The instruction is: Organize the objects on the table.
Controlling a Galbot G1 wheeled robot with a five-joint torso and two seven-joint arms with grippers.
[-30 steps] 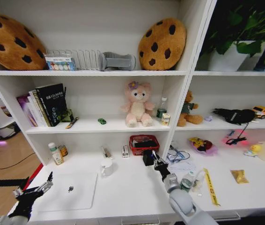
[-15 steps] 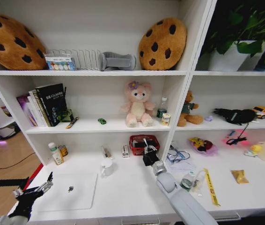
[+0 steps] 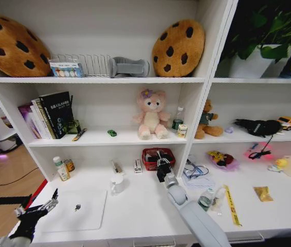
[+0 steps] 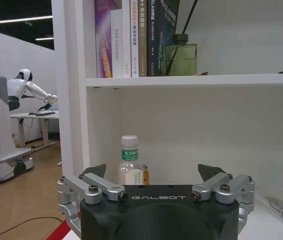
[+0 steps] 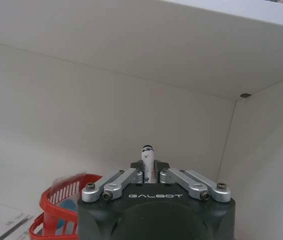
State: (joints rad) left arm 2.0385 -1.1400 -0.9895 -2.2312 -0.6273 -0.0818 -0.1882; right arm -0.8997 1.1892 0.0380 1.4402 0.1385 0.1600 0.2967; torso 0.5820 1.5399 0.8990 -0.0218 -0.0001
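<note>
My right gripper (image 3: pixel 160 160) reaches over the red basket (image 3: pixel 157 158) at the back of the white table (image 3: pixel 150 206). In the right wrist view this gripper (image 5: pixel 149 167) is shut on a pen (image 5: pixel 147 152) with a white barrel and dark tip, and the red basket (image 5: pixel 56 205) lies just below it. My left gripper (image 3: pixel 36 203) hangs open beside the left edge of the silver laptop (image 3: pixel 76 208); in its own wrist view the left gripper (image 4: pixel 151 172) holds nothing. A yellow strip (image 3: pixel 231 205), a yellow packet (image 3: pixel 263 193) and a clear bottle (image 3: pixel 207 198) lie at the right.
A green-labelled bottle (image 3: pixel 60 169) stands at the back left, seen as the bottle (image 4: pixel 129 167) in the left wrist view. A white cup (image 3: pixel 117 182) stands mid-table. A tiny green toy car (image 3: pixel 112 133), books (image 3: pixel 53 114) and a pink plush toy (image 3: pixel 149 114) sit on the shelf above.
My right gripper has moved away from me, from above the middle of the table to over the red basket, with the pen in it. The left arm has stayed still.
</note>
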